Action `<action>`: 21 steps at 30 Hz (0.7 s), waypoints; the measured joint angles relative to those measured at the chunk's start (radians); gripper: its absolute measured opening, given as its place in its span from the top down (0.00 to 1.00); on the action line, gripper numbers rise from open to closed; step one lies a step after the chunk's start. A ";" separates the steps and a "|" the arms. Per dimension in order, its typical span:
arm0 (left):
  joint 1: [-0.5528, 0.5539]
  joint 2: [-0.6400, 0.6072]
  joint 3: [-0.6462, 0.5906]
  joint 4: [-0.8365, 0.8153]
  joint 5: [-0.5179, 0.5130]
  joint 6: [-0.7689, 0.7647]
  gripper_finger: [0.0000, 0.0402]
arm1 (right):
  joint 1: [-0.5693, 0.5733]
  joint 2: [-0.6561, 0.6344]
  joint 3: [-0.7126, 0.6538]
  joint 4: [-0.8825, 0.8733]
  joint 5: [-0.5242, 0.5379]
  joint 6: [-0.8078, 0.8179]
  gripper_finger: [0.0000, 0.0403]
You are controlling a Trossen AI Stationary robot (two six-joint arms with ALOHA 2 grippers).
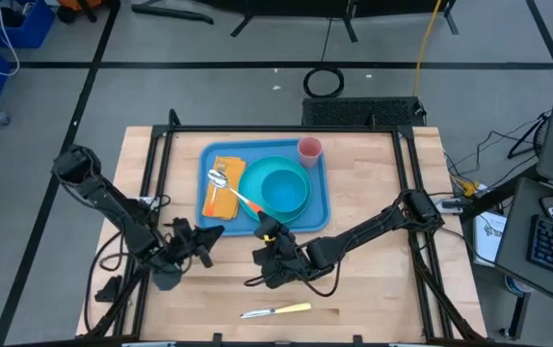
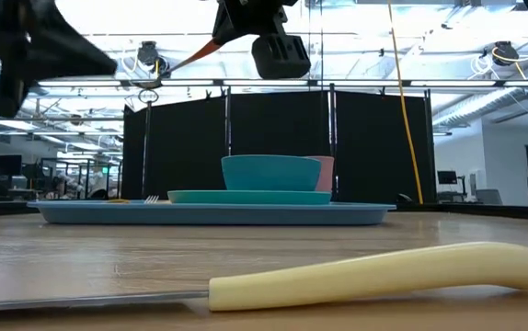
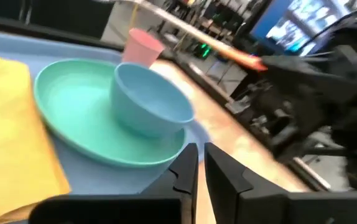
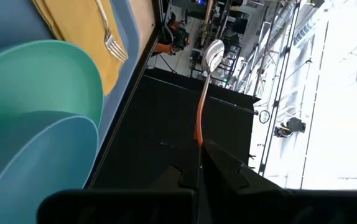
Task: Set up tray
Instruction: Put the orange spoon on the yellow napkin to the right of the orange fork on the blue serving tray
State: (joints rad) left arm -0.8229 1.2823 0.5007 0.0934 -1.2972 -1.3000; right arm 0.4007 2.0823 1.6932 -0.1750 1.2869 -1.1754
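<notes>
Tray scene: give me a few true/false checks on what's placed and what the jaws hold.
1. The bowl sits on the plate, which lies on the tray. True.
2. The right gripper has its jaws shut on an orange-handled spoon. True.
3. The pink cup stands on the bare table outside the tray. False: it stands inside the tray, at a far corner.
4. The yellow-handled knife is already on the tray. False: it lies on the table near the front edge.
5. A fork rests on the yellow napkin. True.
6. The left gripper holds the knife. False: it holds nothing, beside the tray.
</notes>
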 joint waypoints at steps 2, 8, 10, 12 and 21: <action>0.030 0.000 0.000 -0.071 0.036 -0.061 0.89 | 0.000 0.000 0.000 -0.001 0.000 0.001 1.00; 0.102 0.000 0.000 -0.149 0.162 -0.111 0.68 | 0.000 0.000 0.000 -0.001 -0.001 0.001 1.00; 0.120 0.000 0.000 -0.144 0.207 -0.079 0.61 | 0.000 0.000 0.000 0.000 -0.002 0.002 1.00; 0.138 0.000 0.000 -0.145 0.248 -0.032 0.55 | 0.000 0.000 0.000 0.010 -0.002 0.003 1.00; 0.194 0.000 0.000 -0.107 0.275 -0.001 0.45 | 0.000 0.000 0.000 0.021 -0.004 -0.002 1.00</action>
State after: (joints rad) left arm -0.6293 1.2827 0.5007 -0.0136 -1.0218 -1.3008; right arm 0.4011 2.0823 1.6932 -0.1535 1.2828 -1.1777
